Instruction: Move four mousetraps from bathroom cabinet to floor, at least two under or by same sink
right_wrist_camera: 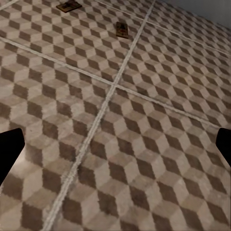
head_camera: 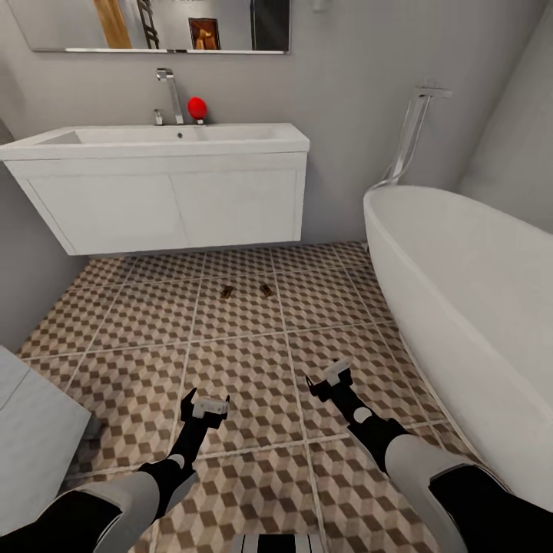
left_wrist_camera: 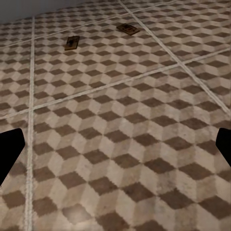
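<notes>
We see two mousetraps lying flat on the bathroom floor (head_camera: 246, 361), one (head_camera: 227, 291) just left of the other (head_camera: 266, 289), both near the front edge of the white sink unit (head_camera: 161, 200) but a little out from under it. A pale cabinet is partly in view at the lower left; the remaining traps are somewhere outside what we can see. The bathtub (head_camera: 468, 269) stands to the right.

Our left gripper (head_camera: 209, 405) and right gripper (head_camera: 329, 380) both hover low over the tiles, well short of the traps, fingers spread wide with nothing between them (the wrist views show bare tile between the dark fingertips).

We judge the traps to be light, stiff little boards, thin enough that they sit nearly flush with the tile, so lifting one off a flat surface looks awkward. We would pinch across the narrow width of the wood, at the edges, staying clear of the wire. They probably slide easily if nudged.
</notes>
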Tool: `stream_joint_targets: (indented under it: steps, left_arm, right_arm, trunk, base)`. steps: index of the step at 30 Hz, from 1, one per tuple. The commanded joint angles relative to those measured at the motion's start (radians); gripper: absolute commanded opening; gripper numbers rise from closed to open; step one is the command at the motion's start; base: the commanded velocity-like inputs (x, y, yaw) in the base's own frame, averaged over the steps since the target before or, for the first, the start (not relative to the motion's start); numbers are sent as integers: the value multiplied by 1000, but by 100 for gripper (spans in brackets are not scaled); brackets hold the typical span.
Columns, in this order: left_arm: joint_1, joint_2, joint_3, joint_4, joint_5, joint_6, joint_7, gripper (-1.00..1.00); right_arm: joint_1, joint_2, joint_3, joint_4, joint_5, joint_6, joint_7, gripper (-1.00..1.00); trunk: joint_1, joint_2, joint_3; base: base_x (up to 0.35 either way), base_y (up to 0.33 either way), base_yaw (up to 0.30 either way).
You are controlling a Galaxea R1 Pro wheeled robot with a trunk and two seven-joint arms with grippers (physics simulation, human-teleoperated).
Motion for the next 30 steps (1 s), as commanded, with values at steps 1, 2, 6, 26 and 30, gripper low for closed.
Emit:
stream_joint_targets:
  steps: [1,2,6,26,30]
  left_arm:
    - [-2,-1,-7,4,-4,-5,10,100]
    - [-2,-1,-7,4,-4,-5,10,100]
    - [-2,1,-7,5,-3,-5,10,100]
    - [92,103,-4,7,0,-8,7,100]
    - [116,112,-4,7,1,-9,7,100]
  right_arm:
    - [-1,0,-1,3,8,-3,-4,100]
    - [-1,0,-1,5,8,-3,-4,100]
    - [-1,0,-1,12,8,-3,-4,100]
    - [141,-54,-1,67,8,-137,-10,100]
    - [180,-67,-1,71,1,-162,-10,100]
  trunk:
    - [-4,7,2]
    - [-8,14,6]
    - [-23,42,18]
    - [-100,182,81]
    - [-115,210,93]
  base:
    - [0,0,0]
    - [0,0,0]
    - [0,0,0]
    - [0,0,0]
    - [0,0,0]
